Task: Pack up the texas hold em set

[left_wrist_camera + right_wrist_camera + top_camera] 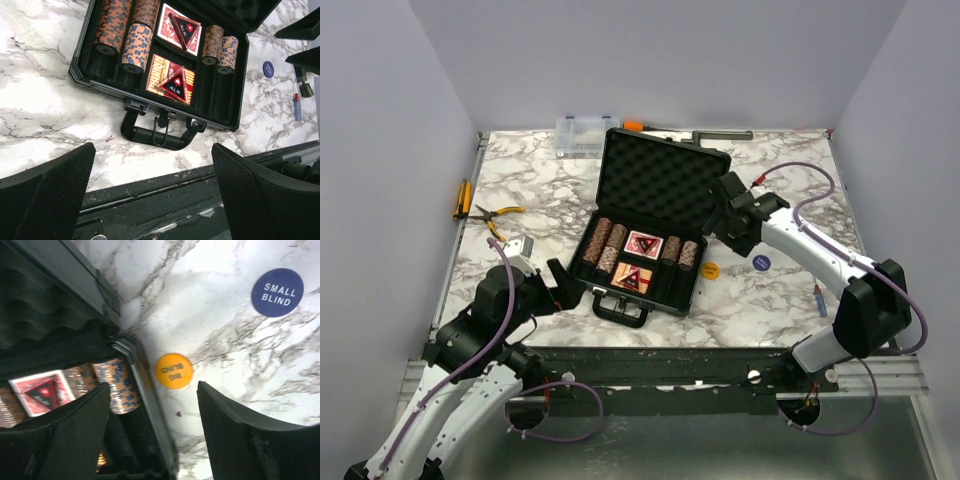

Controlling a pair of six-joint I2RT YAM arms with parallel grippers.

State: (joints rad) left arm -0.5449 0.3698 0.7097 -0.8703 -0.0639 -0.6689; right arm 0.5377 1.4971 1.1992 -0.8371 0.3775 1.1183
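right gripper, jaws apart, near yellow token beside case

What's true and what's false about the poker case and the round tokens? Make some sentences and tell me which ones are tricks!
1. The black case is open. True.
2. The yellow Big Blind token is inside the case. False: it lies on the table, just outside the case's right side.
3. The blue Small Blind token lies on the table. True.
4. The left gripper is holding the handle. False: it is open and empty, apart from the handle.
5. Two triangular All In tokens lie on the red card decks in the case. True.
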